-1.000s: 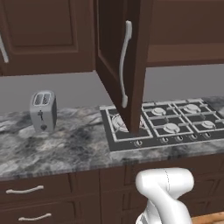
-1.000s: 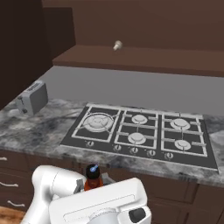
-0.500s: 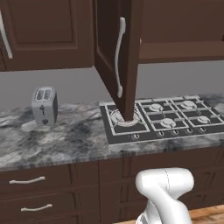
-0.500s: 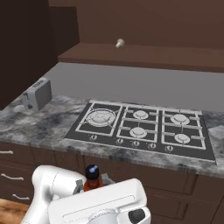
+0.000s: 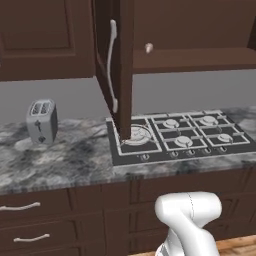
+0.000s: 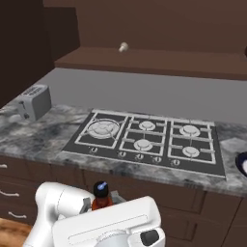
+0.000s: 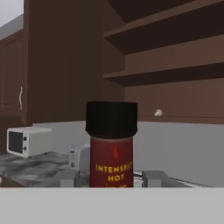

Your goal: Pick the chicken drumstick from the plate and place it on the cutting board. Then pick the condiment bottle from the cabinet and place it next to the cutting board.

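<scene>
One bottle [image 7: 111, 148] stands upright between your gripper's [image 7: 111, 178] fingers [image 7: 68, 178], clamped there low before the counter [image 6: 43, 137].

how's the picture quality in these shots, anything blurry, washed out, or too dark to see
Hand view: condiment bottle is close up, its label soft but readable. Left base view: cabinet door dark, little panel detail. Right base view: stove evenly lit, without glare.

A grey marbled counter [image 5: 75, 160] carries a silver toaster [image 5: 41, 121] at its left and a black gas hob [image 5: 180, 141] — well apart.
</scene>
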Tool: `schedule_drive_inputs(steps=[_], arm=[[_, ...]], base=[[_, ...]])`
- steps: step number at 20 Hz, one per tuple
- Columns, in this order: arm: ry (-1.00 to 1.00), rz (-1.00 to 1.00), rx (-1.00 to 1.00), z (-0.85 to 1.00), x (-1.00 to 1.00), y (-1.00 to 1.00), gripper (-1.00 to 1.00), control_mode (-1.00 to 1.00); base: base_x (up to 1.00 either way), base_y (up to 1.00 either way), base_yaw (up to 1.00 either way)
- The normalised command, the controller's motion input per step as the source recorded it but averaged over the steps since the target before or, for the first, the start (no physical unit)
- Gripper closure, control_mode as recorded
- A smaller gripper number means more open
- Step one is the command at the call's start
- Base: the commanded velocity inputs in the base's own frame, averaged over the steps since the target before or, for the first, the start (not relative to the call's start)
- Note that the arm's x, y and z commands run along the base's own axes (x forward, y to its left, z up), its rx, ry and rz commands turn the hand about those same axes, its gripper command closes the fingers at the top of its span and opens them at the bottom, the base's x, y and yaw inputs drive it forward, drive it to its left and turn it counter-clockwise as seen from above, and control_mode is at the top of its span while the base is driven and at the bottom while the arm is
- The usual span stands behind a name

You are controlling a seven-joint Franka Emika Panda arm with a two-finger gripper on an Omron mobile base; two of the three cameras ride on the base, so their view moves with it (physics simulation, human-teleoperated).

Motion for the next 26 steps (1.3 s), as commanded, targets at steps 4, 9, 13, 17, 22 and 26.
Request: schedule_drive_inputs(steps=[4, 9, 13, 17, 22, 26], arm=[[0.00, 0.00, 0.00, 0.00, 0.00, 0.00, 1.00, 1.00], [0.00, 0.00, 0.00, 0.00, 0.00, 0.00, 1.00, 1.00], [0.00, 0.00, 0.00, 0.00, 0.00, 0.00, 1.00, 1.00], [0.00, 0.00, 0.00, 0.00, 0.00, 0.00, 1.00, 1.00], [0.00, 0.00, 0.00, 0.00, 0.00, 0.00, 1.00, 1.00], [0.00, 0.00, 0.00, 0.00, 0.00, 0.00, 1.00, 1.00]], base=[[0.00, -0.55, 0.01], [0.00, -0.54, 0.01], [0.00, -0.52, 0.01], [0.00, -0.48, 0.01], [0.00, -0.48, 0.02], [0.00, -0.48, 0.01]])
